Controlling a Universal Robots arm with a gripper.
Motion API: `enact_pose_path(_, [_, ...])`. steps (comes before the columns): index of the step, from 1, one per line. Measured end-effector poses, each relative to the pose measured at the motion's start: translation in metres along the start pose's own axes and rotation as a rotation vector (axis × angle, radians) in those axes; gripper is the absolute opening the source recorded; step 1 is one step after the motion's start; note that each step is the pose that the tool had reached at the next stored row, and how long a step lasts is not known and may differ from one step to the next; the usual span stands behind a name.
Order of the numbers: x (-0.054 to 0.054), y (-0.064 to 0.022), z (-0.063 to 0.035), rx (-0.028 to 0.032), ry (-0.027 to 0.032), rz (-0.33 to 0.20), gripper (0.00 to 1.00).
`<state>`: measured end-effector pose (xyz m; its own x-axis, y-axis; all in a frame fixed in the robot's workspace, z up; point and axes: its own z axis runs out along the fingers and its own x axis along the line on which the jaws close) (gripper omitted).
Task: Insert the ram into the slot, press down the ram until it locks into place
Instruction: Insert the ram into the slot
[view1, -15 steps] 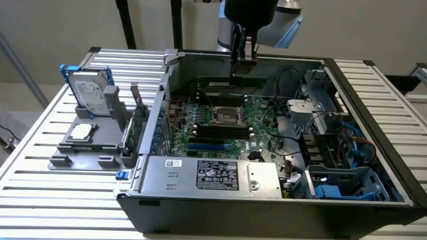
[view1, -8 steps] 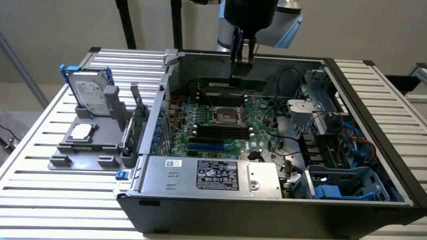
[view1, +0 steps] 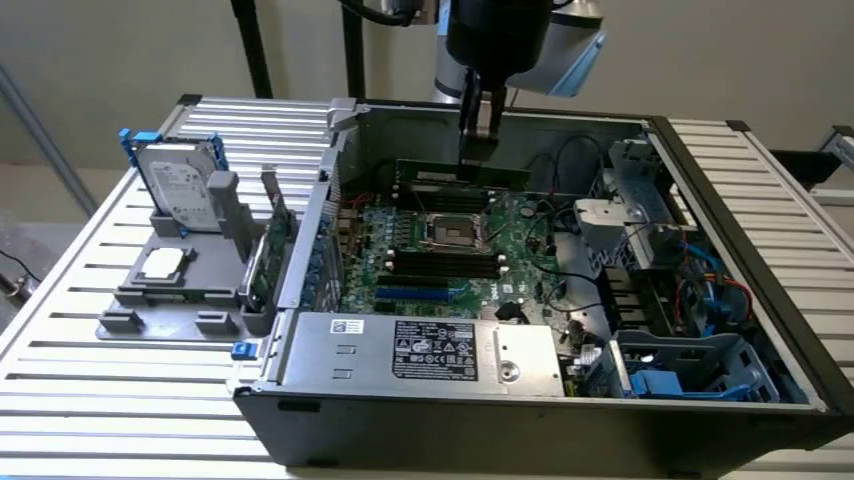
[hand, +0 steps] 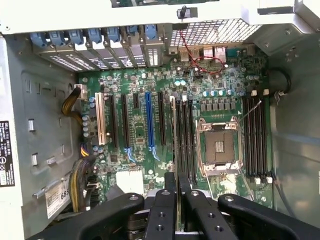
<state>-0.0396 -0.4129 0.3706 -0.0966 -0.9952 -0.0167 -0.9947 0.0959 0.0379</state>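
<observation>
Tool (view1: 478, 158): we see its fingers clamped on the top edge of the ram (view1: 454, 176).
Ram: it stands upright on its long edge, low inside the open computer case (view1: 400, 130), above the motherboard (hand: 135, 165).
Slot (hand: 184, 135): it lies just beside the CPU socket (hand: 218, 146), and the ram runs along it.
Seating: we cannot tell.

Soft, even light fills the computer case (view1: 534, 435). The board (view1: 527, 235) under the pincer (view1: 478, 150) sits in mild shadow. The metal rim (hand: 60, 15) far beyond the pincer glares white.
</observation>
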Motion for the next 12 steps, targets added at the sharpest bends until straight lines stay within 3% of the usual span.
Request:
enact_pose_path(5, [-0.001, -0.0004, 0.0086, 0.0, -0.0001, 0.0, 0.14])
enact_pose_path(6, [-0.001, -0.0021, 0.0232, 0.0014, 0.0002, 0.0, 0.14])
enact_pose_path(7, [-0.001, -0.0027, 0.0358, 0.0305, 0.0105, -0.025, 0.14])
enact_pose_path(12, [-0.001, -0.0009, 0.0464, 0.031, 0.0111, -0.03, 0.14])
